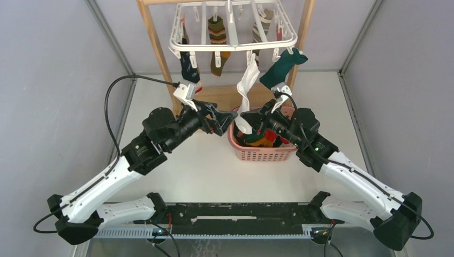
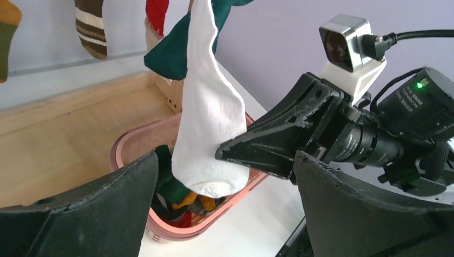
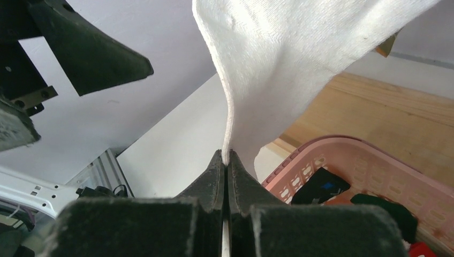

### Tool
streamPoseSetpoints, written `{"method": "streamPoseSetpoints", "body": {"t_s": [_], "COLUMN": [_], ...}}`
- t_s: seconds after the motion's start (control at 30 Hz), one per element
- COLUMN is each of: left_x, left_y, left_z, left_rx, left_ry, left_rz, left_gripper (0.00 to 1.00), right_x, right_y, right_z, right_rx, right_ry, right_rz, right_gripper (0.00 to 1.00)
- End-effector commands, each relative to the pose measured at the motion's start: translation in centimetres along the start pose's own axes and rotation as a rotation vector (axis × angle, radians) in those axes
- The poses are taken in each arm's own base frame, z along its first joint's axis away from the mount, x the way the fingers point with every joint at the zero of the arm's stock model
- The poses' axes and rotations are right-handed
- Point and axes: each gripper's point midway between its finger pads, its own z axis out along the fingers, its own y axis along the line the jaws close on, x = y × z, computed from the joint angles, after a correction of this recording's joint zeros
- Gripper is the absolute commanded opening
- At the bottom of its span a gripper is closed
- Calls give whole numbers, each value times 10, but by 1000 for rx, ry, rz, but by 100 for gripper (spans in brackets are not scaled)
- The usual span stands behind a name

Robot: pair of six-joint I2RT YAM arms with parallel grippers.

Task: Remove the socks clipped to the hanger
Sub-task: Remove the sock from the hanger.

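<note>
White table (image 1: 203, 176) beneath everything, stretching from the arm bases at 6 o'clock to the back wall at 12. Wooden stand (image 1: 155, 48) upright at 12 o'clock, with the hanger (image 1: 235, 47) hung between its posts.

Left arm (image 1: 115, 179): anchored at 7 o'clock, slanting high over the table toward 1 o'clock, then bending at the wrist toward 3 o'clock. Right arm (image 1: 356, 176): anchored at 5 o'clock, slanting toward 10 o'clock in mirror pose, wrist aimed at 9 o'clock. Both ending near each other at mid-table, over the 10 o'clock corner of the basket (image 1: 262, 155).

Pink, slotted, set at the table's centre, right of the left wrist; loose socks (image 1: 259, 140) piled inside in tan, green, red and dark tones.

Clipped to the hanger's front rim, toward its 5 o'clock side: white sock (image 1: 247, 85), dangling down to the basket's rim. Just beside it at 3 o'clock, on the front right corner: teal sock (image 1: 281, 67). At the front left corner: navy sock (image 1: 188, 67). Farther back under the crossbars: striped socks (image 1: 218, 37), brown and green.

Left gripper (image 2: 226, 166): released, jaws spread wide, gripping nothing, facing the white sock and the other wrist without touching either.

Right gripper (image 3: 226, 158): clenched, tips pressed flat together on the lower edge of the white sock, fabric rising from the pinch toward 12 o'clock in the right wrist view.
</note>
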Motion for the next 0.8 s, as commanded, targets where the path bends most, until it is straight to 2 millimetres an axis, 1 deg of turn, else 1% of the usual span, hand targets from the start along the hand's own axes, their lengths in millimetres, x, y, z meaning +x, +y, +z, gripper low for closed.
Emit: {"method": "streamPoseSetpoints", "body": {"t_s": [0.0, 0.1, 0.3, 0.57, 0.77], "left_x": [-41, -51, -66, -74, -77], "left_y": [-12, -16, -21, -14, -11], "left_z": [5, 12, 31, 56, 69], "left_rx": [19, 23, 17, -32, -25], "left_ry": [-122, -158, -180, -199, -199], "left_rz": [30, 42, 68, 92, 101], "left_gripper": [100, 100, 100, 100, 100], "right_x": [-9, -8, -9, -4, -1], "right_y": [3, 4, 8, 14, 18], "right_z": [1, 1, -1, 0, -1], "right_rx": [-16, -18, -32, -42, -46], "right_ry": [-31, -28, -28, -17, -10], "right_rz": [-5, -4, -4, -5, -8], "right_gripper": [0, 0, 0, 0, 0]}}
